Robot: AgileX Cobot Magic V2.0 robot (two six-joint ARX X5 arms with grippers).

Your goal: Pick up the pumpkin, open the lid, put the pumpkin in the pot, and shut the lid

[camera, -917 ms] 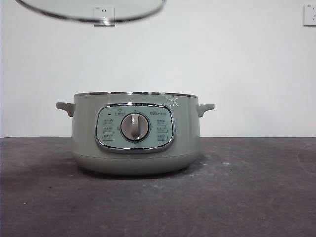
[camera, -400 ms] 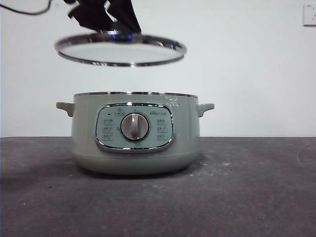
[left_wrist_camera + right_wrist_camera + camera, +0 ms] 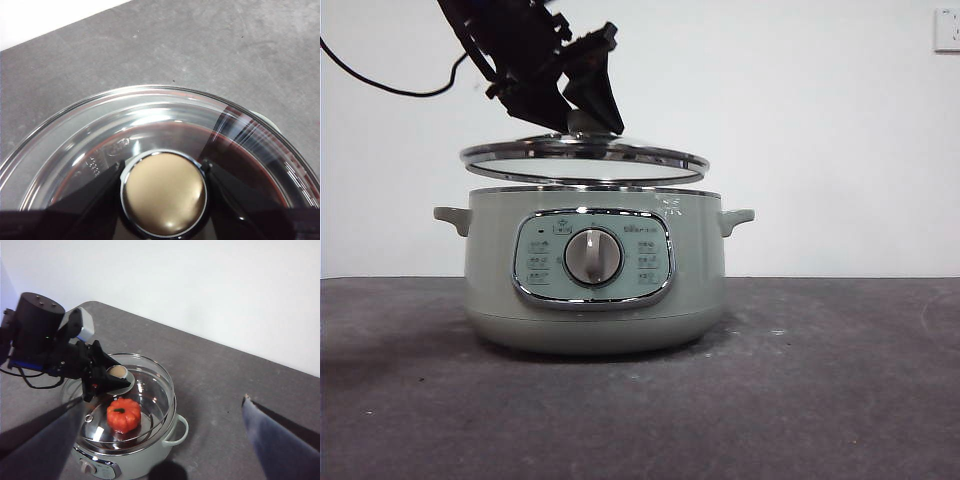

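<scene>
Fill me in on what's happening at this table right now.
The left gripper holds the lid by its knob, just above the pot and not yet seated on the rim. The pumpkin already sits inside the pot, seen through the glass. The right gripper waits open, off to the side above the table.

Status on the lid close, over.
Left gripper shut on lid knob, lid just above pot rim, not seated. Pumpkin inside pot. Right gripper open, high, clear. Nothing in the way.
</scene>
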